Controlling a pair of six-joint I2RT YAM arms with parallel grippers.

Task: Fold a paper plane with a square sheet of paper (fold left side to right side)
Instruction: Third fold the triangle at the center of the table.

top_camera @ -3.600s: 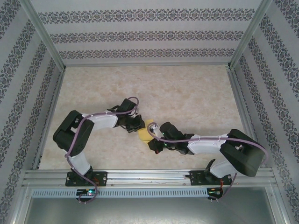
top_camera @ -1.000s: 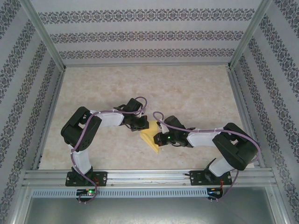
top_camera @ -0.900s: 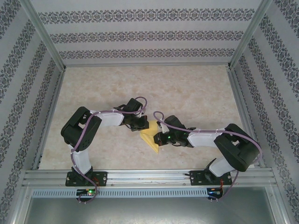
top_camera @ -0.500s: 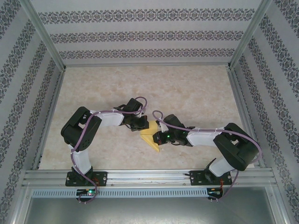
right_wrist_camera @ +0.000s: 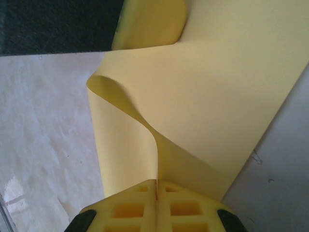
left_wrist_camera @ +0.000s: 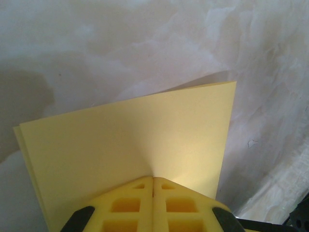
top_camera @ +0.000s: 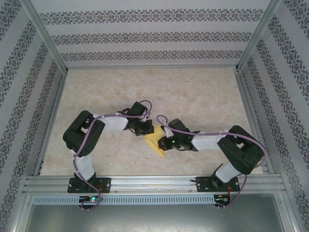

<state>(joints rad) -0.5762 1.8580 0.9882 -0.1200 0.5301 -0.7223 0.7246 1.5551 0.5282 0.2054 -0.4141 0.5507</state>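
Both my left gripper (left_wrist_camera: 153,180) and right gripper (right_wrist_camera: 157,182) pinch the square sheet of paper (left_wrist_camera: 130,130); ahead of my fingertips, its edges should align before I crease.

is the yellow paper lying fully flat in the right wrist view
No, the thin pale-yellow paper sheet bows up in a curl into the shut right tool.

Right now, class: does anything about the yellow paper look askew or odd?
Yes. By the right gripper, shut on the square sheet of paper, one layer bows up in a loose curl rather than lying flat on the other.
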